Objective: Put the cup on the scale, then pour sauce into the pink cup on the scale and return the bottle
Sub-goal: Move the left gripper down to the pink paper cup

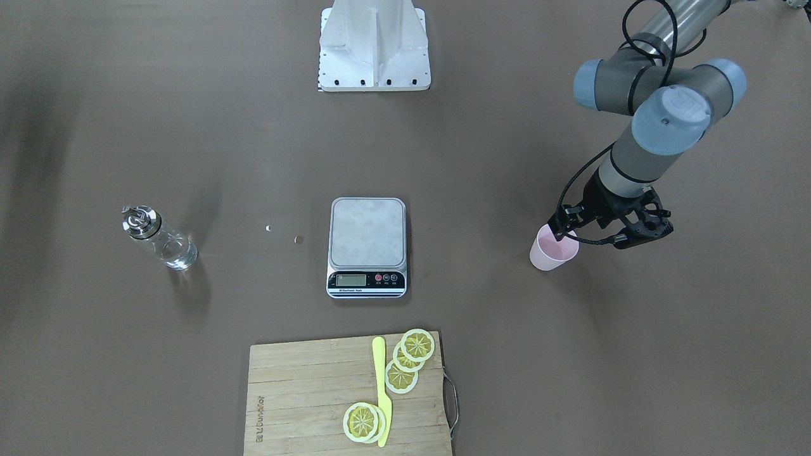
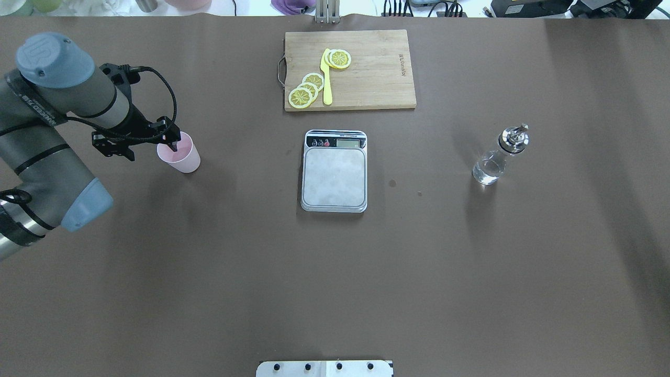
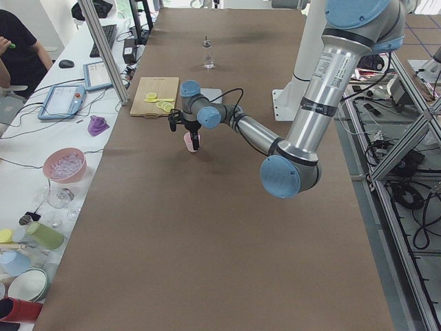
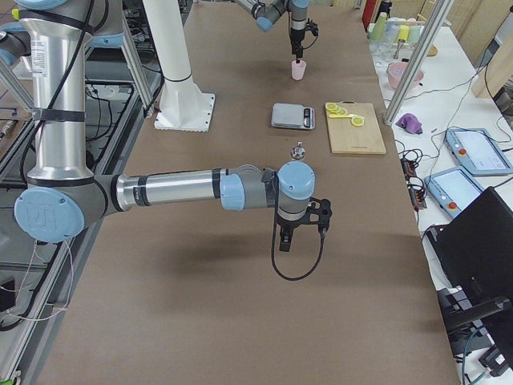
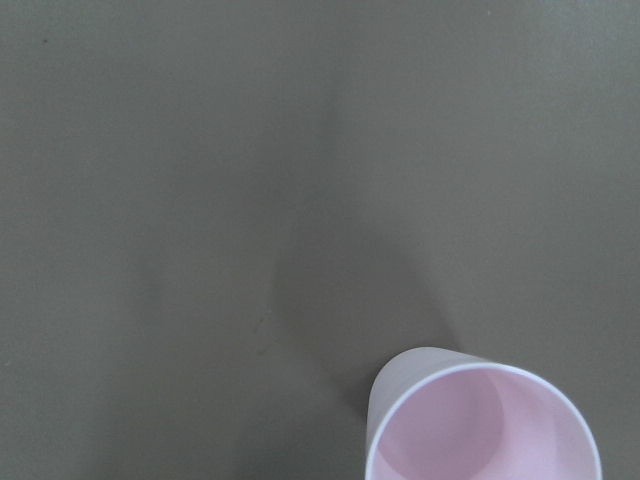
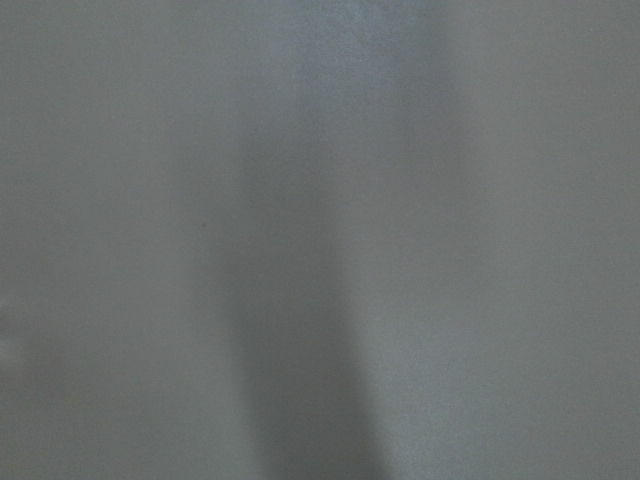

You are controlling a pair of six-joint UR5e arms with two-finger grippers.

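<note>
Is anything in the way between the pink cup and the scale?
Nothing visible. Only bare brown table lies between the small pale pink cup and the flat silver-grey digital scale; the wooden cutting board sits beyond the scale, off that line.

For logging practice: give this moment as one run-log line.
left end effector: at cup rim, grip unclear; scale: unloaded; bottle: upright, untouched; right end effector: over table, unclear

arms point(image 1: 633, 158): silver-grey | joint caps point(image 1: 671, 117): blue | cables point(image 2: 174, 104): black | left pincer point(image 2: 172, 143): black | base point(image 1: 374, 44): white
</note>
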